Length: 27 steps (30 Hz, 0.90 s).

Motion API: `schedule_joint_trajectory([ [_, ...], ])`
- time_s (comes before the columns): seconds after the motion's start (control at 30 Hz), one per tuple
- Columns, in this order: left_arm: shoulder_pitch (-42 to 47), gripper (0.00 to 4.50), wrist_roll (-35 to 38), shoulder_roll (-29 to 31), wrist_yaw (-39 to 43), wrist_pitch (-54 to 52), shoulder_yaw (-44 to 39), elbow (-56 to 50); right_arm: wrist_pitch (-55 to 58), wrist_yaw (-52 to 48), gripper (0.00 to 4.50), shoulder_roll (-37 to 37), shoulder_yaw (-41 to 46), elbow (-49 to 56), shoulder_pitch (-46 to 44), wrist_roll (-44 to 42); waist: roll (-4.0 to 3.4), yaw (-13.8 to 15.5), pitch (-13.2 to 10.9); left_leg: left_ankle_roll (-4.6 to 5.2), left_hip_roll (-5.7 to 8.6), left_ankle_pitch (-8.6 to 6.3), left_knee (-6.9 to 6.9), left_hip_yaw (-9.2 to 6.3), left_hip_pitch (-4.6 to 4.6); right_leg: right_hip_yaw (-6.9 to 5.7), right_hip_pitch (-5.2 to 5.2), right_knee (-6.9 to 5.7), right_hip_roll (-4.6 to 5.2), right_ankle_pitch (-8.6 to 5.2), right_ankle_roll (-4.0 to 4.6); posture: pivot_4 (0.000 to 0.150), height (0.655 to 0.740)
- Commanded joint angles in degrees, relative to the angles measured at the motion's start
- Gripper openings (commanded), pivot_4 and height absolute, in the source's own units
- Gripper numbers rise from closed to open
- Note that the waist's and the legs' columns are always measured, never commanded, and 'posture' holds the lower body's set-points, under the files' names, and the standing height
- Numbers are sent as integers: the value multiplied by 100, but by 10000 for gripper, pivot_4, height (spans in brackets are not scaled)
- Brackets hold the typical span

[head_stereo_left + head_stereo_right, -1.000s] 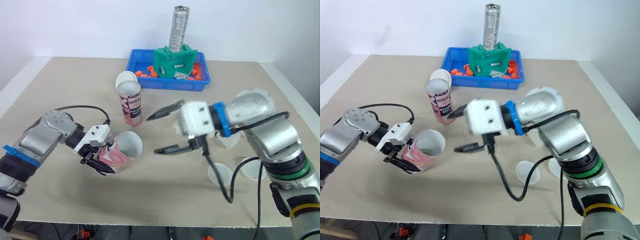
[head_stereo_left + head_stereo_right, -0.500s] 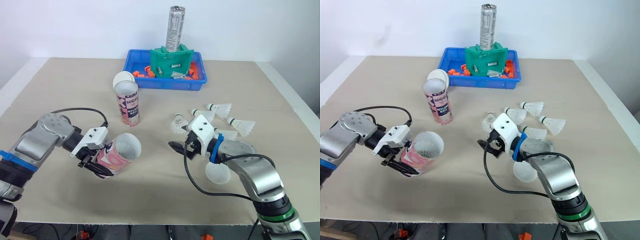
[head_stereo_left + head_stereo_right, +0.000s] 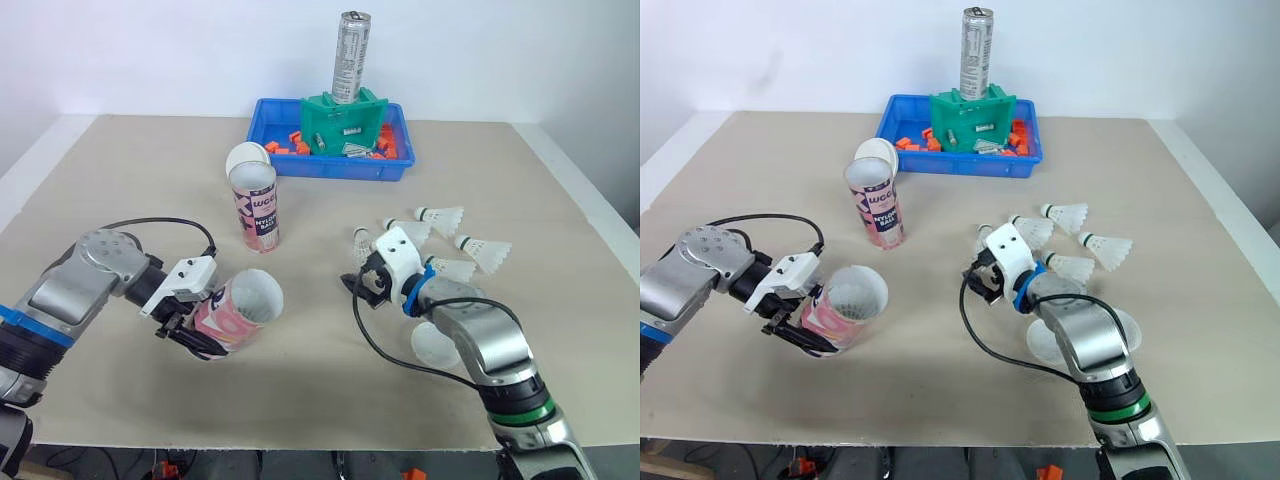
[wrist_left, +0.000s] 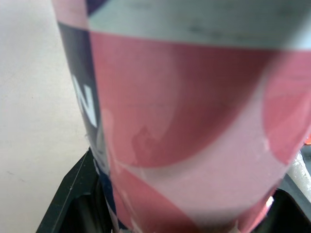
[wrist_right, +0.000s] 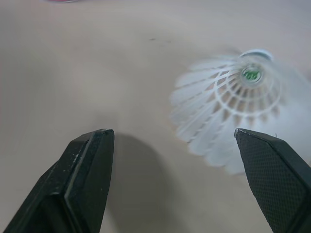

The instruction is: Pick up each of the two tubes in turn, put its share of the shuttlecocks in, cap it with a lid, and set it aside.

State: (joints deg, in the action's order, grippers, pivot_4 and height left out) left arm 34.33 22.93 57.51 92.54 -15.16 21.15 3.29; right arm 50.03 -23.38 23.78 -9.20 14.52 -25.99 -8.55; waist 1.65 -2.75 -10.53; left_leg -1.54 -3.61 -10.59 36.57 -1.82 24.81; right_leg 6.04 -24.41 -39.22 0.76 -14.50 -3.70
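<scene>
Pink-and-white tube [image 3: 240, 306], held tilted with its open mouth toward the right arm: we log the left gripper [image 3: 205, 322] clamped round its body. White lid [image 3: 432, 348] lies flat by the right forearm. Right gripper [image 5: 171, 132] is low over the table [image 3: 120, 180], fingers wide apart, 1 shuttlecock [image 5: 228, 92] just ahead. We count 4 more shuttlecocks [image 3: 440, 215] beyond. Second tube [image 3: 256, 210] stands upright. Blue tray [image 3: 330, 167] is farthest.

My left arm reaches in low, forearm pointing right, its pincer [image 3: 192, 318] clamped round a tilted tube [image 3: 243, 303]. My right arm bends at the elbow, forearm angled inward, its pincer [image 3: 361, 279] spread wide just above the desk [image 3: 120, 190].
</scene>
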Motion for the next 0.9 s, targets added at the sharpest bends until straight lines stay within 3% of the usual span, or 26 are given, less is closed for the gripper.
schedule_joint_trajectory([
  [0.03,-19,27607,16,60,-4,-26,-229,-154,-58,120,42592,-111,119,-35,-190,49,0,-4,0,0,0,0,0,0,0,0,0,0,0,0,0,1500,7075],
  [0.33,-110,27607,23,62,-4,3,-280,-165,-128,467,42592,-257,198,-346,-402,284,0,-2,0,0,-1,0,-1,0,1,1,-1,0,-1,0,0,1500,7075],
  [0.43,-142,27607,29,63,-4,8,-294,-170,-140,523,34552,-302,237,-290,-390,283,0,-3,0,0,-1,0,-1,0,1,0,-2,0,-2,0,0,1500,7075],
  [0.57,-166,27607,28,59,-4,30,-299,-165,-121,495,17938,-267,186,-163,-319,312,0,-2,0,0,-3,0,-2,0,1,1,-2,0,-4,0,1,1500,7075],
  [0.63,-169,27607,27,52,-4,37,-298,-161,-100,503,7245,-254,184,-110,-311,330,0,-2,0,0,-2,0,-2,0,1,1,-2,0,-3,0,0,1500,7075],
  [0.7,-168,27607,31,47,-4,31,-299,-168,-82,511,656,-245,181,-66,-321,359,0,-3,0,0,-3,0,-2,-1,1,1,-2,0,-4,0,1,1500,7075],
  [0.9,-124,27607,9,-3,-4,-4,-298,-168,130,-30,656,-224,58,844,-263,-100,0,-2,0,0,-3,0,-3,-1,1,1,-2,0,-4,0,0,1500,7075],
])
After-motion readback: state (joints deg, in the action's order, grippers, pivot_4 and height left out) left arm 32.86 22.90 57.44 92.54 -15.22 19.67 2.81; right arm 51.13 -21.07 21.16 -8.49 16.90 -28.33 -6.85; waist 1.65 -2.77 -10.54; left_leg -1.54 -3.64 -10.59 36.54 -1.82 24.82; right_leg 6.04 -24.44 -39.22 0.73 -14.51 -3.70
